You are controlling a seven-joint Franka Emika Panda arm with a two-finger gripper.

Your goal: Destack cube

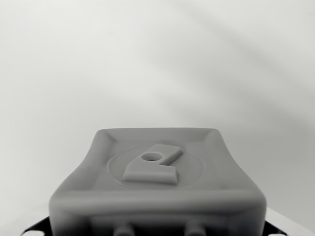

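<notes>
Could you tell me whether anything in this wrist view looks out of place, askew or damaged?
Nothing looks damaged or spilled. The odd part is that no cube shows: the grey housing with its raised emblem fills the lower frame, and beyond it is only a plain pale surface.

A plain pale wall (157, 59) fills the view — brightest toward 9 o'clock, with soft grey shadow bands slanting down toward 4 o'clock.

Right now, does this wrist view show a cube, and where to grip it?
No. Only a grey housing with a raised emblem and a pale surface show. No cube is in view, so grip part and approach side cannot be judged.
</notes>
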